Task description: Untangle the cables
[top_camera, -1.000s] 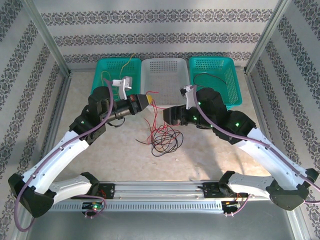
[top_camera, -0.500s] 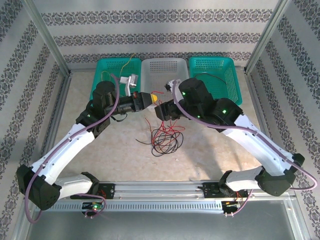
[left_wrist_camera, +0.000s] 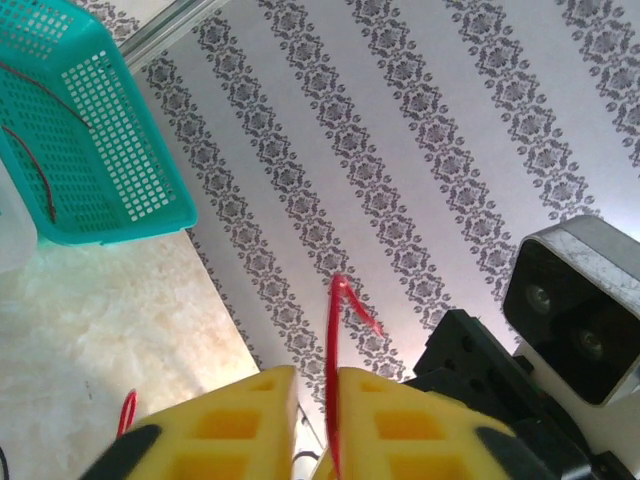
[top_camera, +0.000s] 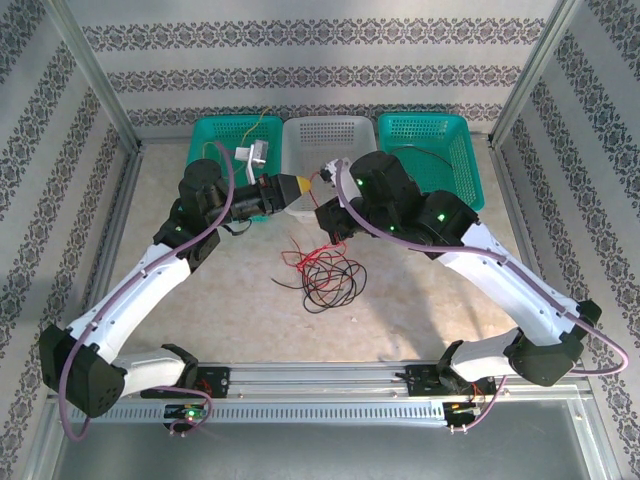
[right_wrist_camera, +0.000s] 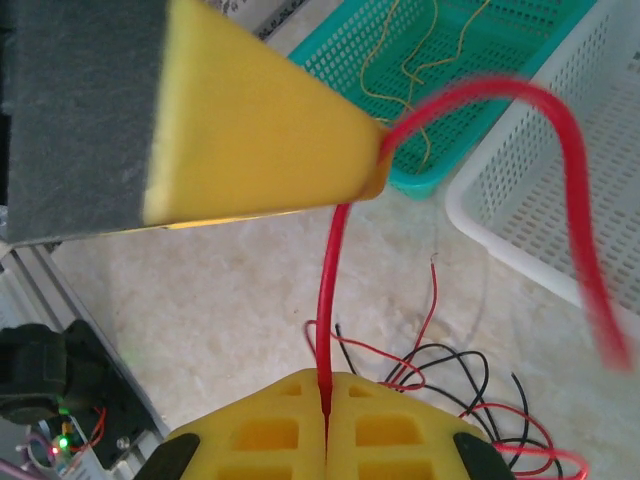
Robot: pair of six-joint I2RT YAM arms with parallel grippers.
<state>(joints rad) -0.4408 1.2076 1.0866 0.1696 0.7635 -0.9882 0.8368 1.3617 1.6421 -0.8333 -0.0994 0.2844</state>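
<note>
One red cable (right_wrist_camera: 331,300), tight in right end effector (right_wrist_camera: 327,388).

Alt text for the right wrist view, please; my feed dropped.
The right tool is shut on a red cable that rises to the tip of the left tool and arcs right. Behind lie a red and black tangle, a teal basket holding yellow cables, and a white basket.

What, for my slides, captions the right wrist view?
Right gripper shut on a thin red cable, tangled red and black cables beyond.
</note>
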